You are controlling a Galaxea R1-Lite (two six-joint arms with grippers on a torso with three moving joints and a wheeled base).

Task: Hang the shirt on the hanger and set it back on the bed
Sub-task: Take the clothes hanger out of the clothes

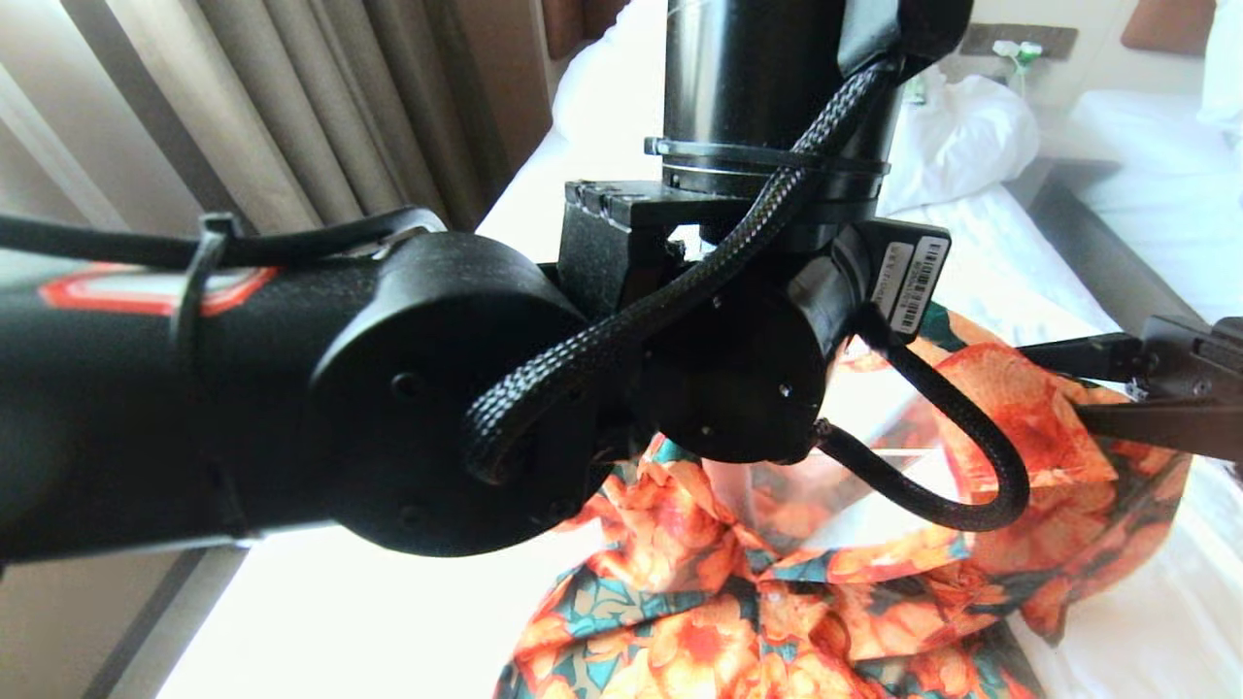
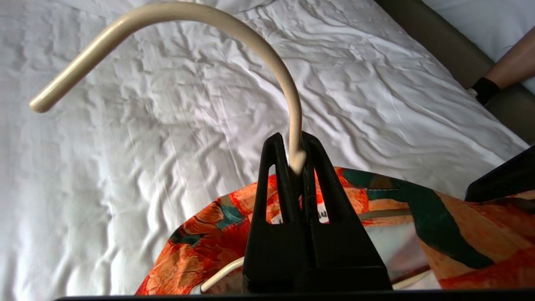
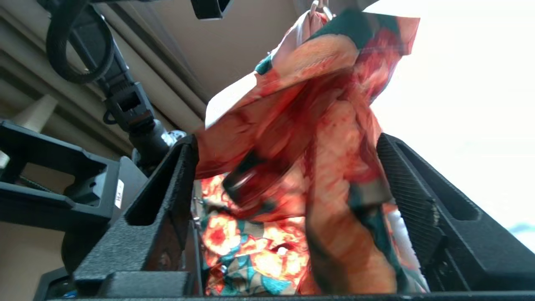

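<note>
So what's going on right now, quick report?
Left gripper shut on hanger neck. Right gripper open around hanging shirt. Left arm blocks much of the head view.

curtains (image 1: pixel 291 107) — we see beige pleats hanging along the left | second bed (image 1: pixel 1156 165) — white, across a dark gap on the right | person's leg (image 2: pixel 508 67) with a dark sock (image 2: pixel 485 90) in that gap, we note
</note>
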